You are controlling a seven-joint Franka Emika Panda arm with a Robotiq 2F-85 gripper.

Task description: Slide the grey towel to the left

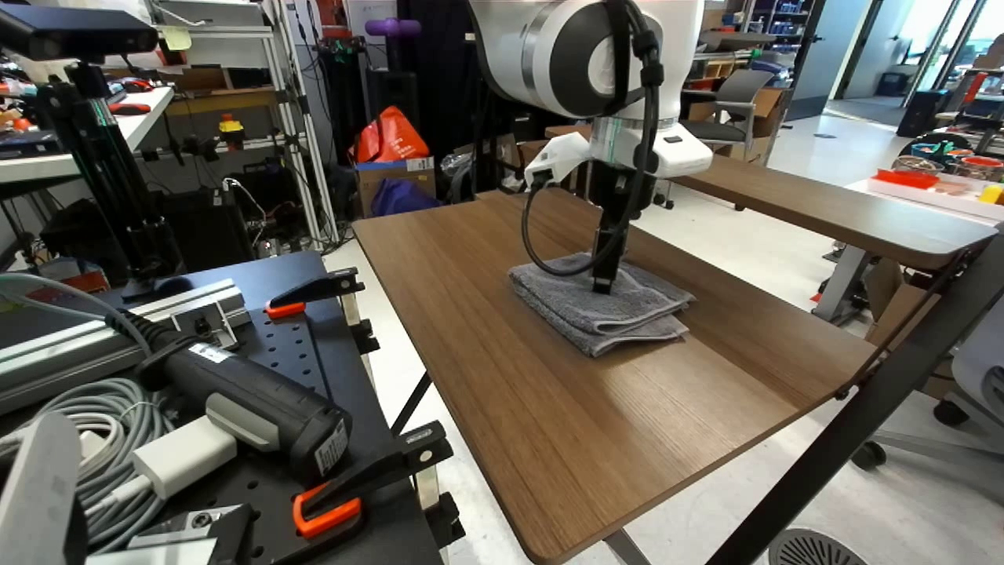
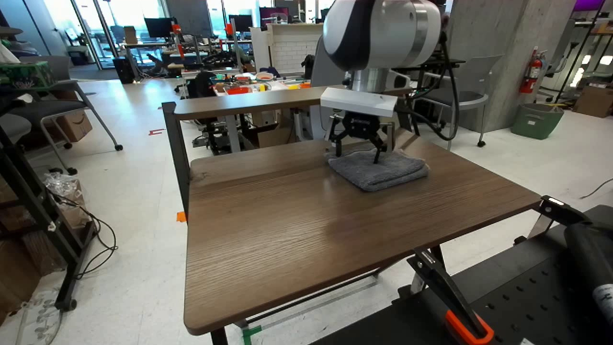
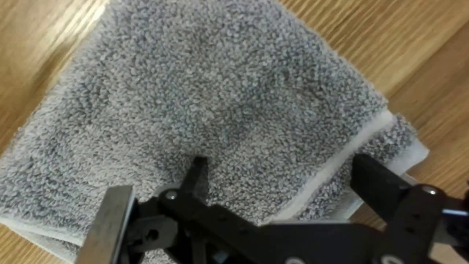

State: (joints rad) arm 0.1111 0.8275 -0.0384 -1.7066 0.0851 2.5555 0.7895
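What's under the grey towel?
The brown wooden tabletop shows around the folded grey towel, which rests on it. The patch directly beneath is covered, so whether anything is trapped there cannot be seen.

The towel (image 3: 205, 91) looks rough, looped cloth from here, the bench (image 1: 502, 377) grained wood with a soft gloss, the pincer (image 2: 357, 157) matt and partly bare metal.

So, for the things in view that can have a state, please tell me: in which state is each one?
Towel: folded in layers, lying on the table.
Gripper: open, pointing down; contact below hard to tell.
Grey cable: coiled.
Black hand tool: lying down.
Green bin: standing upright.
Fire extinguisher: upright.
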